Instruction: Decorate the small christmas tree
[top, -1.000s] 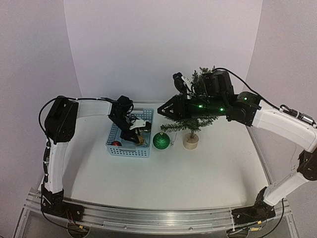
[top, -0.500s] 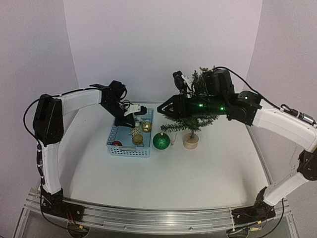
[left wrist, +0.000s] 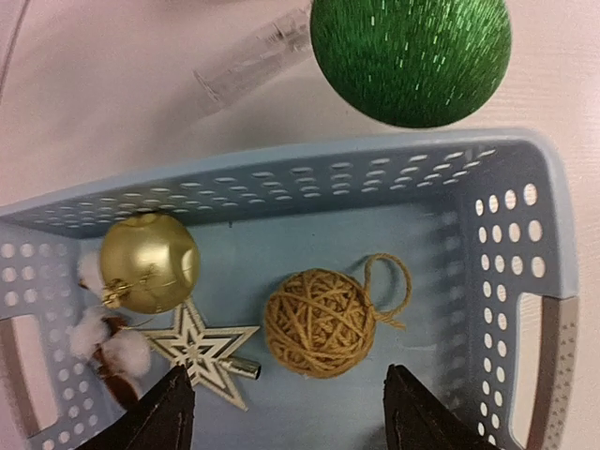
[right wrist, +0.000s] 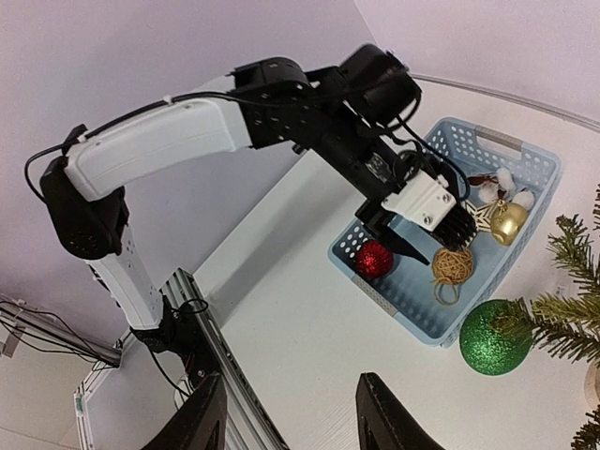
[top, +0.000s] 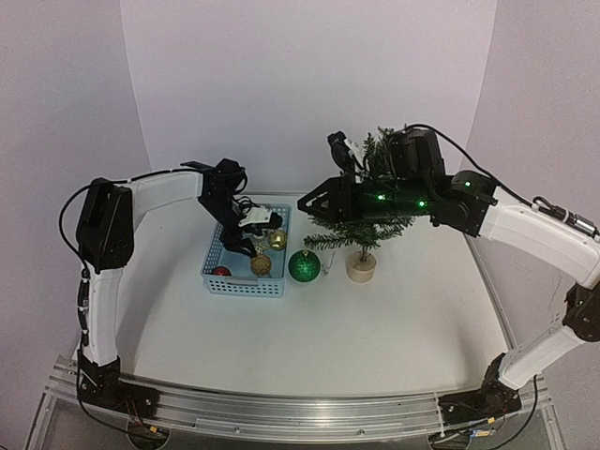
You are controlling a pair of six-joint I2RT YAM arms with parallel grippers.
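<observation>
The small christmas tree (top: 367, 192) stands on its round wooden base (top: 361, 267) right of the blue basket (top: 242, 287). My left gripper (left wrist: 285, 373) hangs open inside the basket (left wrist: 281, 178), its fingertips either side of the near edge of a twine ball (left wrist: 319, 322), holding nothing. Beside the twine ball lie a gold ball (left wrist: 148, 261) and a white wooden star (left wrist: 202, 352). A red ball (right wrist: 373, 258) sits in the basket's near corner. My right gripper (right wrist: 291, 403) is open and empty, up in the air in front of the tree's branches (right wrist: 572, 309).
A glittery green ball (top: 305, 266) rests on the table between basket and tree, with a clear plastic piece (left wrist: 253, 66) beside it. A cotton sprig (left wrist: 103, 337) lies in the basket's far end. White walls close in at the back and sides.
My left gripper lifted toward the back of the basket, then came down over the twine ball with its jaws spread wider. The right arm has stayed put.
</observation>
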